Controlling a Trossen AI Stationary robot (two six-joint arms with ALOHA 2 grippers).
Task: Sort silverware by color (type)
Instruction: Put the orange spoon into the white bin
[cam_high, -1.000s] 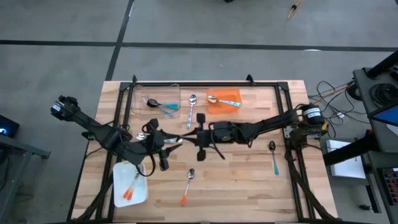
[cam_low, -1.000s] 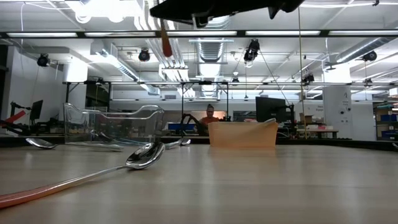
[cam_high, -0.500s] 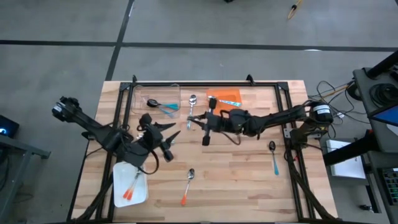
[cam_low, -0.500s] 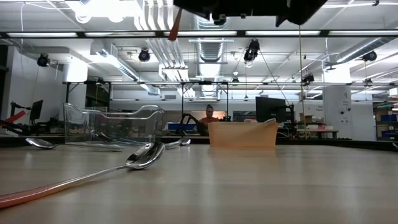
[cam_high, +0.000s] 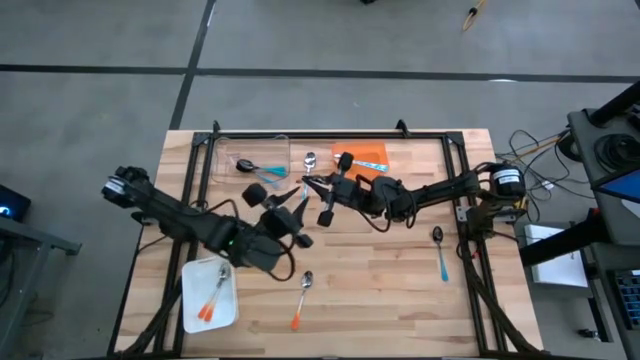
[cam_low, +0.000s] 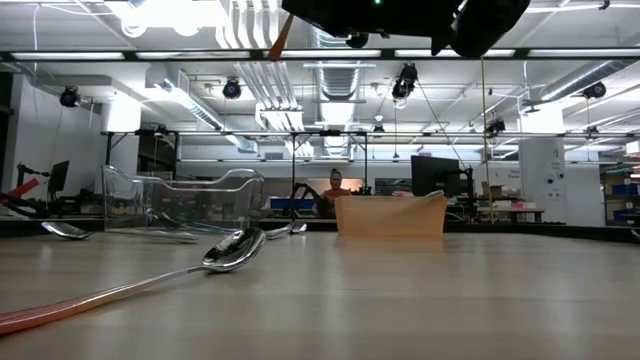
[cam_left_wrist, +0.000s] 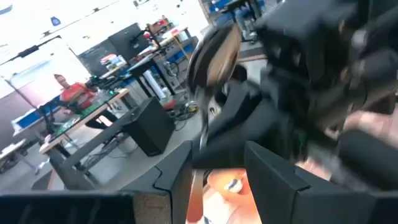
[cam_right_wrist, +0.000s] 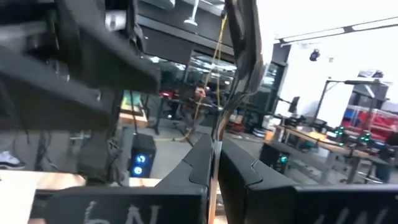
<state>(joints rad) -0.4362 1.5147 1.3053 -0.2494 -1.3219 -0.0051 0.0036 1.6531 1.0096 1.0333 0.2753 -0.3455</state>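
Handover above the wooden table, a little toward 12 o'clock of its centre. The right gripper, reaching in from 3 o'clock, is fully closed on the handle of an orange-handled spoon with a silver bowl. It holds the spoon clear of the table, with the handle end free for the other arm. The left gripper, coming from 9 o'clock, has its fingers parted near that handle. Whether they touch it cannot be told.

The pairing is probably a matter of reach. A white plastic tray at 7 o'clock already holds orange-handled spoons, and it lies on the left arm's side.

Other destinations sit along the 12 o'clock edge:
- At 11 o'clock, a clear plastic bin holds a dark-bowled teal spoon.
- At 12 to 1 o'clock, an orange bin holds a light-blue-handled spoon.

Unsorted pieces:
- A second orange-handled spoon lies at 6 o'clock.
- A teal-handled spoon lies near the 3 o'clock edge.
- A silver-bowled spoon lies between the two bins.

Bare wood lies between the meeting point and the tray, giving an open path. The tray sits close to the table's edge frame, so a release there has little margin. The clear bin's wall stands well below both wrists.
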